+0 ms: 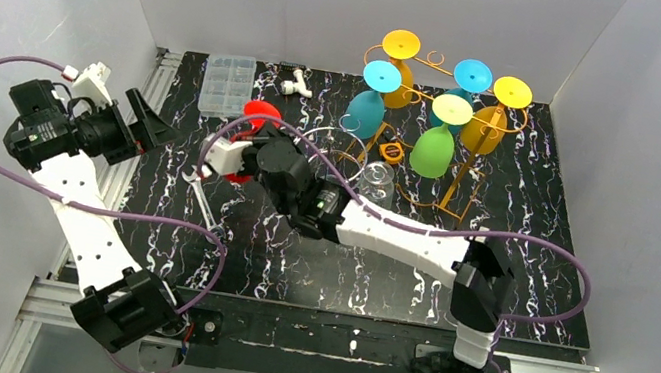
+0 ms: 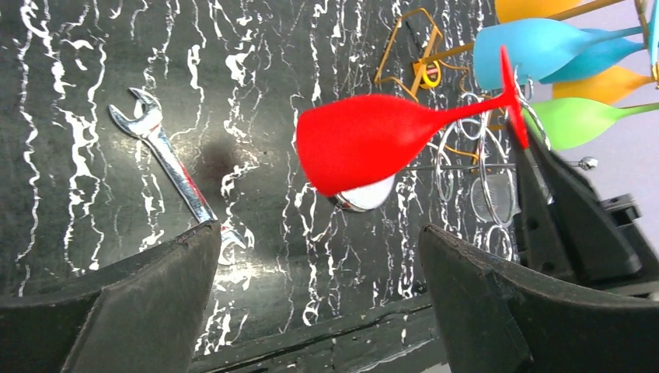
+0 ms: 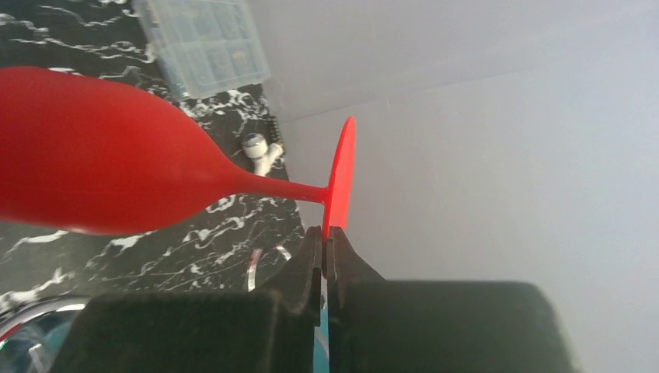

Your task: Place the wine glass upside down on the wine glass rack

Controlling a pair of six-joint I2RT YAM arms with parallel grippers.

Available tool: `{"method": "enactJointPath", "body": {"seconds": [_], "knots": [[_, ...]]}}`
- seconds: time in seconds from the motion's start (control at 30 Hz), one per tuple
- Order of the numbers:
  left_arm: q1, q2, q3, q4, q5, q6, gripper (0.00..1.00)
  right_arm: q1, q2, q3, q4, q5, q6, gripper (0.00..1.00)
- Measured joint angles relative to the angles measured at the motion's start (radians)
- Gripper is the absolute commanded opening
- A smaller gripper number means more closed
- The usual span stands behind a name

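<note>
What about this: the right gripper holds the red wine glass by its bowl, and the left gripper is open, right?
Not the bowl: the right wrist view shows the right gripper pinching the red wine glass by its foot. The left gripper is open.

A silver open-ended wrench [image 2: 180, 177] lies on the black marbled bench [image 1: 543, 283], left of centre. At the far left sits a clear plastic compartment box [image 1: 227, 84], with a white pipe fitting [image 1: 296, 85] just right of it. Far right, a green wine glass [image 1: 433, 151], blue wine glasses [image 1: 365, 113] and orange wine glasses [image 1: 484, 131] hang bowls down.
</note>
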Motion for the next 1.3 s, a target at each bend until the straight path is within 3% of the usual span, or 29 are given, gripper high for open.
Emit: {"method": "enactJointPath", "body": {"seconds": [0.7, 1.3], "knots": [[0.018, -0.015, 0.043, -0.032, -0.02, 0.056, 0.98, -0.054, 0.016, 0.082, -0.06, 0.01, -0.098, 0.01], [0.02, -0.011, 0.074, -0.035, -0.019, 0.046, 0.98, -0.081, -0.038, -0.059, -0.077, 0.043, -0.097, 0.01]]}}
